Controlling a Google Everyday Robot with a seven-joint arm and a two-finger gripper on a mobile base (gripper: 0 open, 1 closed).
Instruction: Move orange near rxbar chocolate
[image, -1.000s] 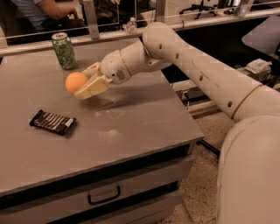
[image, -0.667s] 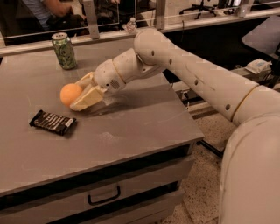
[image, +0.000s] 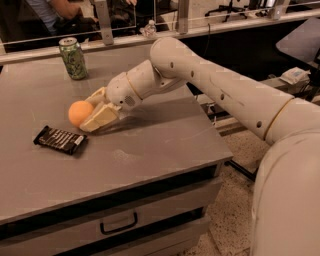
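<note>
The robot's white arm (image: 215, 85) fills the right side of the frame and reaches from the lower right up and across to the middle left, its wrist bending down over a grey table (image: 150, 155) that takes up most of the left and centre. The table's front edge runs along the lower part of the frame, with a drawer below it bearing a dark handle (image: 118, 224), and a speckled floor (image: 235, 210) shows at the lower right. At the arm's end, left of centre, the gripper (image: 90, 113) points towards the left edge, low over the tabletop, and its cream fingers (image: 102, 116) are opening around the orange (image: 78, 113), one finger above and behind the fruit and one below and in front of it. Whether the orange touches the tabletop cannot be told. A green patterned can (image: 73, 58) stands upright at the upper left, well apart from the gripper. The rxbar chocolate (image: 60, 140) lies flat on the table just below and to the left of the orange, near it but not touching, its long side angled down to the right
</note>
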